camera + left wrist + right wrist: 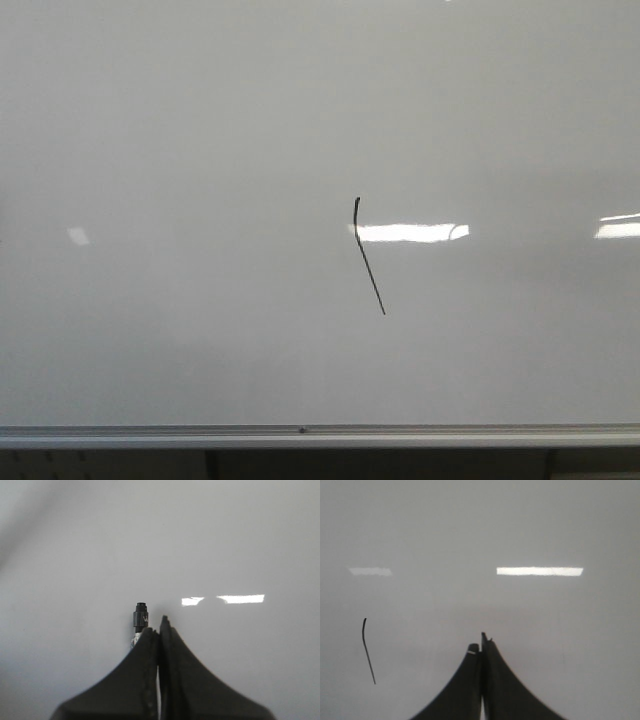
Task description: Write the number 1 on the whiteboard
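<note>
We see the number 1 [368, 255], a thin black marker stroke with a small hooked top, slanting down to the right just right of centre in the front view, on the large glossy white-grey whiteboard [180, 150] with its silver aluminium rail [300, 436] along the bottom edge. In the left wrist view our left tool [160, 626] is pressed together on a short black marker [140, 616], its tip showing beside the fingers near the frame's centre. Our right tool [481, 647] is pressed together on nothing we can make out, with the stroke at that frame's lower left. We judge the digit done; the risk now is the marker tip brushing the board and leaving a stray line, or smearing wet ink.
</note>
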Available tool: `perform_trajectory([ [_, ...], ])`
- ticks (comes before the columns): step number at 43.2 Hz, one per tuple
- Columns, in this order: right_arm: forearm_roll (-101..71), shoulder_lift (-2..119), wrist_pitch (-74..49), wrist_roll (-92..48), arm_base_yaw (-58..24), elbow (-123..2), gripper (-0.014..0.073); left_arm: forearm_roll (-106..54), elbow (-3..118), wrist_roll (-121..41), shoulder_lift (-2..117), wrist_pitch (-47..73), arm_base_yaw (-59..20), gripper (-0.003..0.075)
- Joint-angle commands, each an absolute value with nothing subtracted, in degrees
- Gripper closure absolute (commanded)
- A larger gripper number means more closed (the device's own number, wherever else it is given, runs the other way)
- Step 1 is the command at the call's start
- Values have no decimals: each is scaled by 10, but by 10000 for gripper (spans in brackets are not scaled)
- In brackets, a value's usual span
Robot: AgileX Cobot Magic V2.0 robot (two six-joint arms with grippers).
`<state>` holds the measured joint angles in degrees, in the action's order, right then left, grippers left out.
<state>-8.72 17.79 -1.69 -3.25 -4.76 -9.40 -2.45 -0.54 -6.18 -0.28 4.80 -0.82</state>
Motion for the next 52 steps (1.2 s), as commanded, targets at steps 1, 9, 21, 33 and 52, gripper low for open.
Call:
perform_trajectory([
  [1,-65,179,77,-19,-27,-67,655,-30,-18,-56,-12,-4,-8,741],
  [9,-65,121,37,-13,-5,-7,655,-30,-18,-56,-12,-4,-8,741],
  [21,-65,16,-89,14,18,3,655,-30,-18,-56,-12,-4,-8,741],
  [33,-64,-13,-98,14,18,3,655,-30,-18,-56,-12,-4,-8,741],
  [52,-64,-13,-98,14,18,3,655,-30,-18,-56,-12,-4,-8,741],
])
